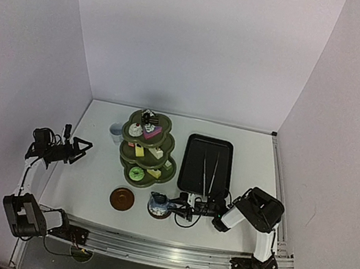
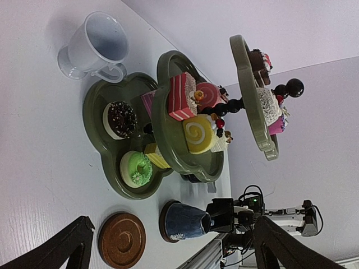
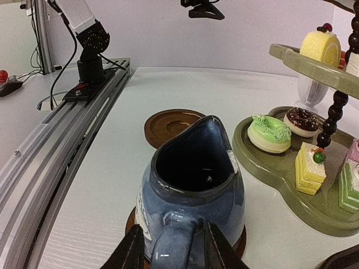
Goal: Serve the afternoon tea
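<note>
The blue-grey pot (image 3: 193, 190) stands upright on a brown coaster (image 3: 240, 238) near the table's front edge. My right gripper (image 3: 175, 247) is open, its fingers on either side of the pot's handle with a small gap each side. A second coaster (image 1: 122, 199) lies bare to the left of the pot (image 1: 158, 204). The olive three-tier stand (image 1: 157, 183) carries small cakes, among them a green ring cake (image 3: 269, 133) and a chocolate one (image 3: 302, 120). A white mug (image 1: 116, 132) sits to the left of the stand. My left gripper (image 1: 83, 147) hovers open at the left, holding nothing.
A black rectangular tray (image 1: 189, 160) with thin metal tongs (image 1: 209, 171) lies right of the stand. The aluminium rail (image 3: 50, 145) runs along the near table edge. White walls enclose the table on three sides.
</note>
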You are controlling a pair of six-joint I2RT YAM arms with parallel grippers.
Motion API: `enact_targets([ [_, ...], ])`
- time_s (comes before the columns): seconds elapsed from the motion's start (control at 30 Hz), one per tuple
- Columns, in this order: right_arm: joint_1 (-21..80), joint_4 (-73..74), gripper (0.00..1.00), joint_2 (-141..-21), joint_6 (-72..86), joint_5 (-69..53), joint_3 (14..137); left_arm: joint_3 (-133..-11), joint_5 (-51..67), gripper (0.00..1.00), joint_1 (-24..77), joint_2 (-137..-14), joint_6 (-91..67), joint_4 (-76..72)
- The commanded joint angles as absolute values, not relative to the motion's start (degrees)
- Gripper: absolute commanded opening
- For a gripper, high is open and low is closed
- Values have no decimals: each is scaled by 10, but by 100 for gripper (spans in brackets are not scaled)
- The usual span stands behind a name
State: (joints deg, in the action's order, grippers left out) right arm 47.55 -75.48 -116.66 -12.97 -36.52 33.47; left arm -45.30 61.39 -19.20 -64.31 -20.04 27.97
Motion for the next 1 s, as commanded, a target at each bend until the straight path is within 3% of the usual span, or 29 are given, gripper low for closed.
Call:
enact_targets([
  [0.0, 475, -851, 34, -1143, -134, -357, 329, -454, 622, 100, -196, -627, -203, 264],
  [0.7, 459, -843, 37, -1131, -168, -281, 308, -464, 620, 100, -195, -621, -204, 271],
  [0.97, 459, -836, 39, -1120, -164, -311, 306, -462, 620, 100, -195, -620, -195, 279],
])
